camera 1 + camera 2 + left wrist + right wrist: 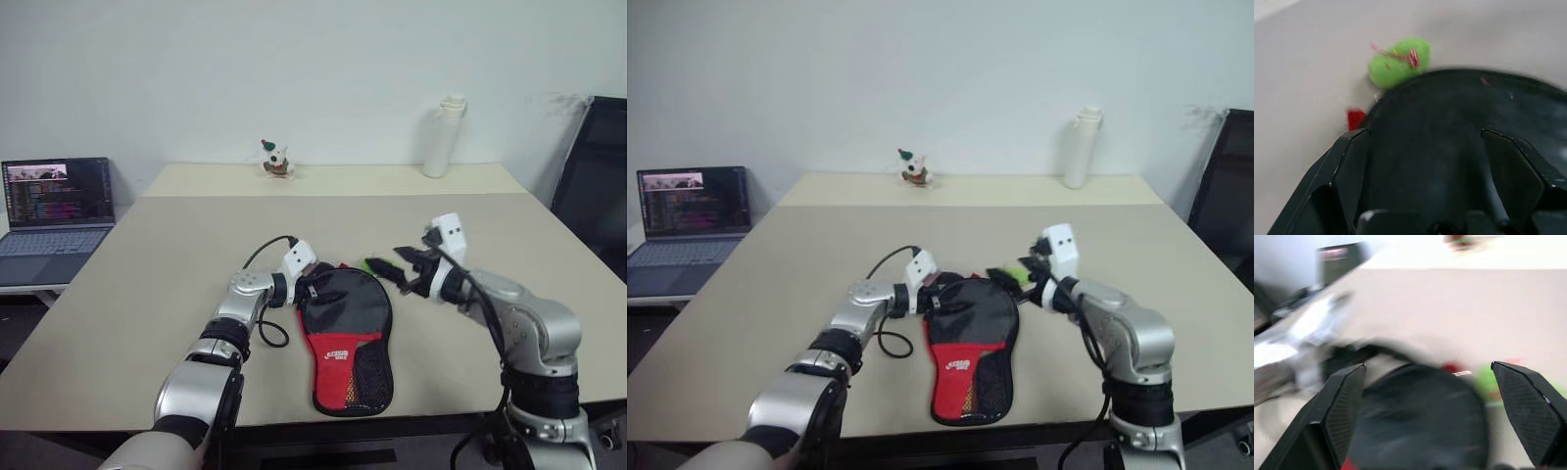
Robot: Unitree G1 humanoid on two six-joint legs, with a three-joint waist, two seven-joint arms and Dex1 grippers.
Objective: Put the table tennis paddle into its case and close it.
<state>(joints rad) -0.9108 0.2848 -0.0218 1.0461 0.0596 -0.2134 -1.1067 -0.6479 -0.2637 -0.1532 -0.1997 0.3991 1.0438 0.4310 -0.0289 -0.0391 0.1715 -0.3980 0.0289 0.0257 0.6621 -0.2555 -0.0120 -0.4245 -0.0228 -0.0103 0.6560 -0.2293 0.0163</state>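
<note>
The case (345, 338) lies flat on the table, a black paddle-shaped pouch with a red panel and a mesh pocket, its round end pointing away from me. Its green zipper tag (377, 264) rests on the table just past that end. The table tennis paddle is hidden. My left gripper (312, 282) is open at the left rim of the case's round end, and in the left wrist view the black fabric (1459, 122) spans between its fingers (1352, 166). My right gripper (407, 269) is open and hangs above the table right of the tag, with nothing in it.
An open laptop (57, 211) sits on a lower surface at far left. A small figurine (276, 159) and a white bottle (446, 137) stand at the table's back. A black chair (598, 186) is at the right. A black cable (269, 333) loops beside my left forearm.
</note>
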